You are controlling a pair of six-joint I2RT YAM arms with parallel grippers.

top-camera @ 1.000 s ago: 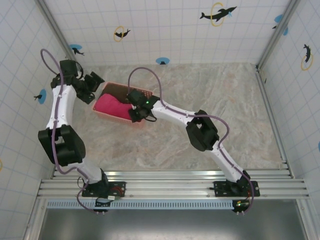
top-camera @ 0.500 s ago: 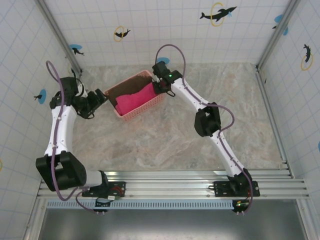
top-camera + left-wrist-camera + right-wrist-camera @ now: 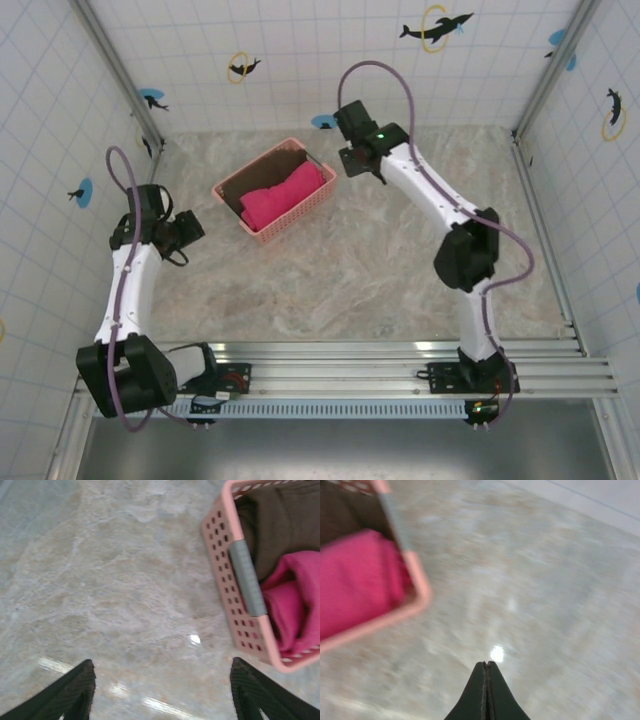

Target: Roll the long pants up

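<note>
Long pants: bright magenta-pink soft fabric trousers (image 3: 283, 195), bunched into a thick folded bundle inside the basket. They fill the long side that faces the right arm, and the top of the bundle stands about level with the rim.
Pants, wrist views: the left wrist camera sees rounded pink folds (image 3: 295, 605) behind the basket's short wall. The right wrist camera sees a blurred pink mass (image 3: 355, 575) just inside a rim corner.
Basket: pale pink perforated plastic basket (image 3: 298, 216), set at a slant on the far left part of the table. A grey strip lies along one stretch of its rim (image 3: 245, 575).
Dark cloth: dark brown folded cloth (image 3: 255, 173), in the same basket on the other long side, touching the pants.
Table: beige marbled surface (image 3: 400, 260), bare around the basket.
Left gripper: the left gripper (image 3: 190, 228) sits to the left of the basket, apart from it. Its black fingers (image 3: 75, 695) are spread wide over bare table, with nothing between them.
Right gripper: the right gripper (image 3: 347, 160) is just beyond the basket's far right corner, clear of the rim and near the back wall. Its fingers (image 3: 486, 690) are pressed flat together and grip nothing.
</note>
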